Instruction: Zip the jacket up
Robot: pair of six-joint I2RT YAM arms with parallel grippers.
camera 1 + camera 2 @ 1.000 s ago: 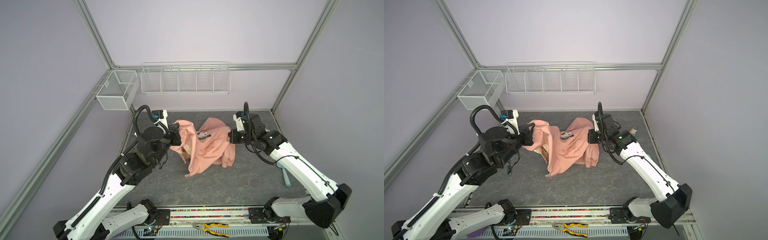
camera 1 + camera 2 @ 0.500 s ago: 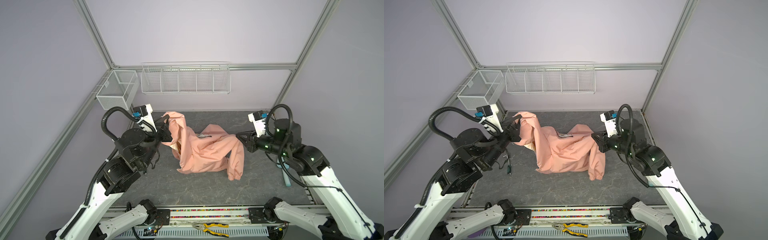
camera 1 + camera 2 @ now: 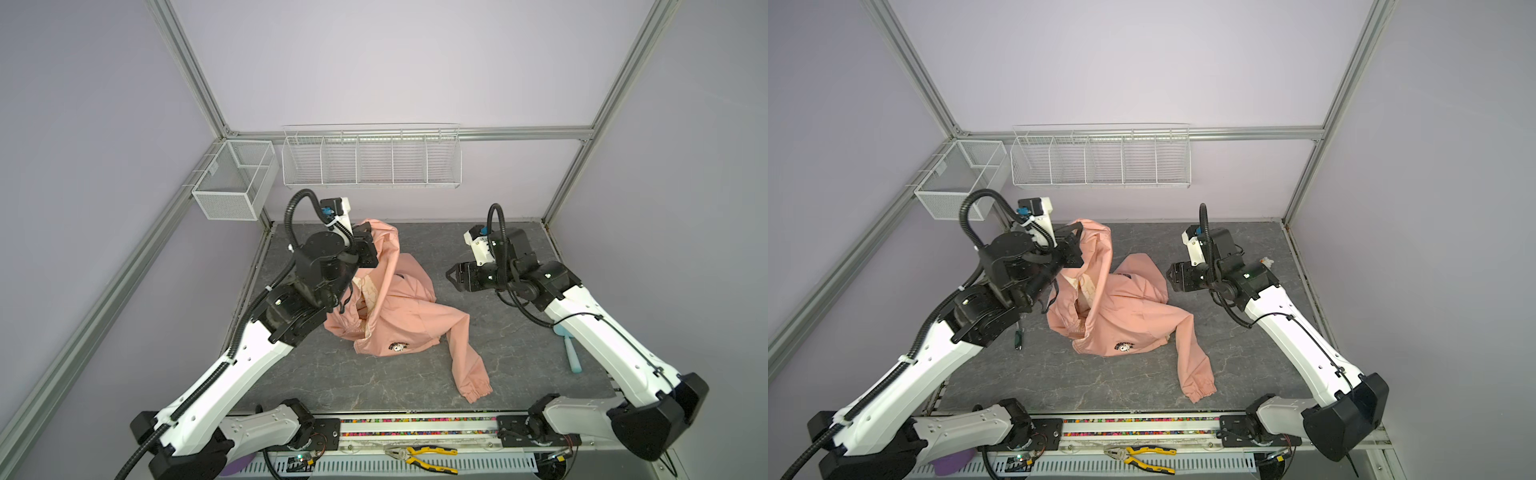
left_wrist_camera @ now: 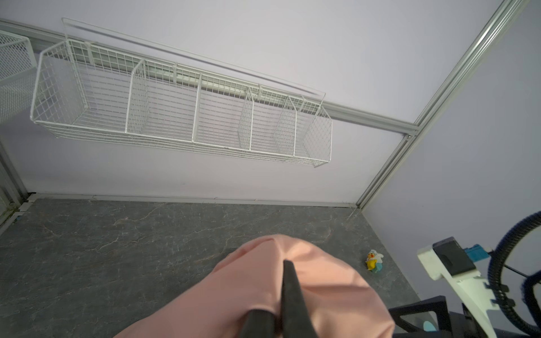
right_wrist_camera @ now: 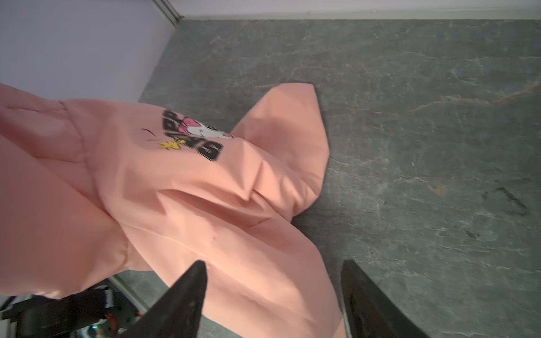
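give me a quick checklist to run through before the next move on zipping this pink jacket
1. The left gripper has a hold: ok, shut on a raised fold of the salmon-pink fabric jacket.
2. The right gripper is free: ok, open, nothing held, next to the jacket.
3. Jacket flat on the dark grey stone-patterned table: not ok, bunched and twisted, one sleeve trailing toward the front edge.
4. Chest side up: ok, the small cartoon chest patch faces up.
5. Zipper ends located: cannot tell, no slider or teeth can be made out.
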